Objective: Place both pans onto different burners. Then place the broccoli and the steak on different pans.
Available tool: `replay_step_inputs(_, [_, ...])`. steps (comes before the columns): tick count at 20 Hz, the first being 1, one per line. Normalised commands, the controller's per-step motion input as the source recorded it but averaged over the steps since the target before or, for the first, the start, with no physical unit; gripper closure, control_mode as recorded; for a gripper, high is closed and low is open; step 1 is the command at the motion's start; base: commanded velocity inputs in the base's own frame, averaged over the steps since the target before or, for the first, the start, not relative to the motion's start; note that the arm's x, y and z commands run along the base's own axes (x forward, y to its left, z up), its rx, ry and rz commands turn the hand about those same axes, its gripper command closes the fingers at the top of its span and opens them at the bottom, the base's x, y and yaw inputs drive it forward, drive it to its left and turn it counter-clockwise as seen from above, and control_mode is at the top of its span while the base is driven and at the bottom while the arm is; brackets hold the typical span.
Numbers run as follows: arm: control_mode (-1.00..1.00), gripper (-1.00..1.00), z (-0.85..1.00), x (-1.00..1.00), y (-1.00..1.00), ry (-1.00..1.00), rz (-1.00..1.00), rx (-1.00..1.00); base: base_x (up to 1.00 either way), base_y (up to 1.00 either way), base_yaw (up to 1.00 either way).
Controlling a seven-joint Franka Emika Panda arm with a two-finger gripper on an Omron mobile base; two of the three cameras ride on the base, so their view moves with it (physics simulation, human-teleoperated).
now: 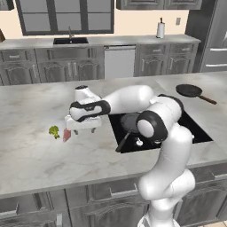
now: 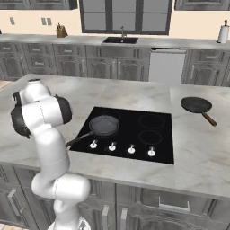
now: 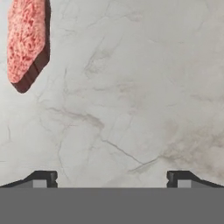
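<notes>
The black-handled pan [image 1: 130, 124] [image 2: 103, 125] rests on the cooktop's [image 2: 157, 141] front left burner. The brown-handled pan [image 1: 189, 91] [image 2: 196, 105] lies on the marble counter right of the cooktop. The green broccoli [image 1: 54, 131] and the pinkish-red steak [image 1: 66, 135] [image 3: 26, 41] lie side by side on the counter left of the cooktop. My gripper [image 1: 82, 129] [image 3: 112, 179] hovers just right of the steak, pointing down at bare counter. It is open, its fingers [image 3: 43, 178] wide apart with nothing between them.
My white arm reaches left across the cooktop [image 1: 195, 131] and hides part of it in the left base view. White knobs [image 2: 131, 149] line its front edge. A sink [image 2: 119, 40] and a paper towel roll [image 2: 223, 33] stand on the far counter.
</notes>
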Motion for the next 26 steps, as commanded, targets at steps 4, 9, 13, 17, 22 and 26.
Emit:
replay_step_inputs(4, [-1.00, -1.00, -0.05, 0.19, 0.35, 0.01, 0.10, 0.06, 0.00, 0.00, 0.00])
replay_step_inputs(9, [-1.00, -1.00, -0.13, 0.08, 0.22, 0.00, 0.02, 0.05, 0.00, 0.00, 0.00])
replay_step_inputs(13, [-1.00, -1.00, -0.36, 0.04, 0.10, 0.00, 0.00, 0.02, 0.00, 0.00, 0.00])
replay_step_inputs(17, [-1.00, -1.00, -0.02, 0.14, 0.06, 0.00, 0.00, 0.10, 0.00, 0.00, 0.00])
replay_step_inputs(22, [-1.00, -1.00, -0.05, 0.16, 0.11, -0.03, 0.00, 0.04, 0.00, 0.00, 0.00])
replay_step_inputs(26, [-1.00, -1.00, -0.06, 0.29, 0.24, -0.07, 0.00, 0.00, 0.00, 0.00, 0.00])
